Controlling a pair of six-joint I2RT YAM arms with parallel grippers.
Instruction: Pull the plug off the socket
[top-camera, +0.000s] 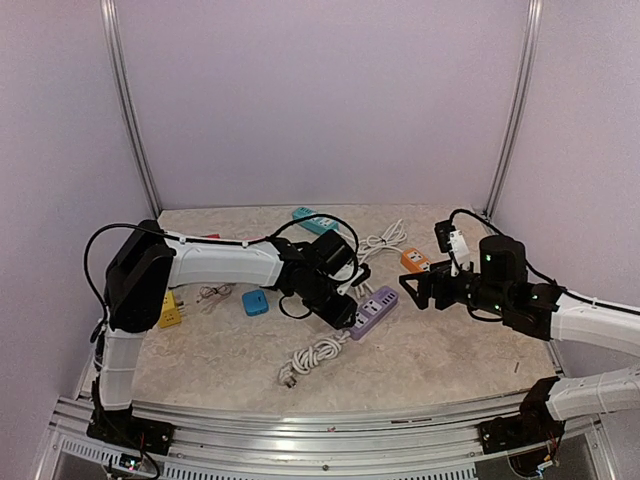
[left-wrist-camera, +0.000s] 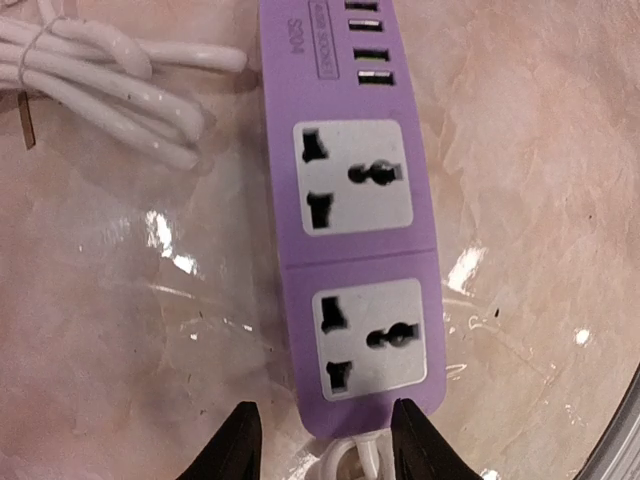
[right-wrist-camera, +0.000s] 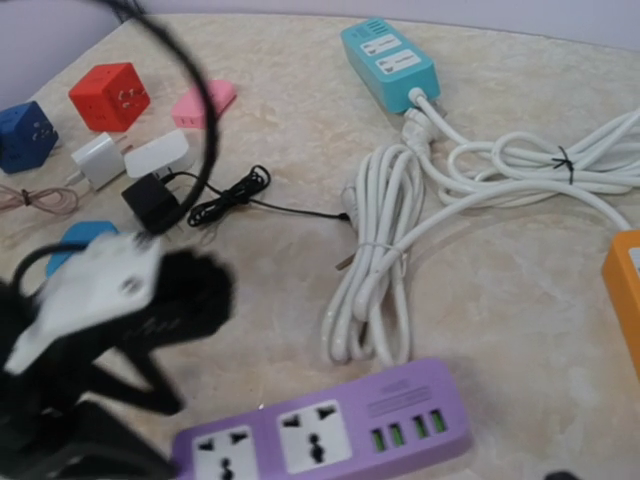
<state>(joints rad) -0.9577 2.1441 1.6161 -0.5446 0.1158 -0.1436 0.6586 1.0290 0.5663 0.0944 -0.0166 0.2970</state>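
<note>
The power strip is lilac purple, with two white socket faces, black pin holes and green USB ports. Its coiled cable is white. The bench is pinkish beige, marbled with paler cream veins. A second power strip is teal with a white cord. The cube adapters are red and dark blue, beside a pink adapter, a white charger and a black charger. Another strip is orange, and an adapter is yellow.

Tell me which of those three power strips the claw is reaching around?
The purple plastic power strip: the left claw straddles its cord end. The teal strip and orange strip lie apart.
</note>
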